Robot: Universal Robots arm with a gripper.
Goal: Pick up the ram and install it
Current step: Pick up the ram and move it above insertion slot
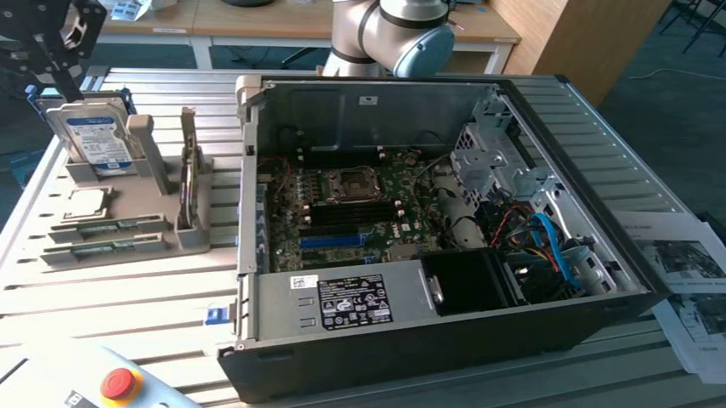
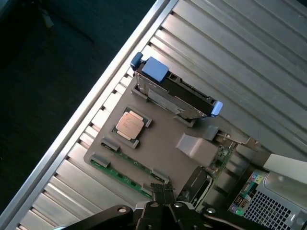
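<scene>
Two green ram sticks (image 1: pixel 108 228) lie flat, side by side, in the front slots of a grey holder (image 1: pixel 159 212) at the exterior view's left. In the wrist view one ram stick (image 2: pixel 123 175) lies along the holder's edge (image 2: pixel 163 143), well below the camera. My black gripper (image 1: pixel 51 51) hangs high above the holder's far end, over the hard drive (image 1: pixel 97 140). Its fingertips (image 2: pixel 163 211) are shut together with nothing between them. The open computer case (image 1: pixel 545 110) lies beside the holder, with the motherboard (image 1: pixel 386 183) and its blue slots (image 1: pixel 338 240) exposed.
The holder also carries a square silver processor chip (image 2: pixel 129 125), the blue-labelled hard drive (image 2: pixel 172 91) standing upright, and an upright card (image 1: pixel 189 170). A red stop button (image 1: pixel 119 382) sits at the front; papers (image 1: pixel 692 272) lie at the exterior view's right on the slatted metal table (image 1: pixel 136 314).
</scene>
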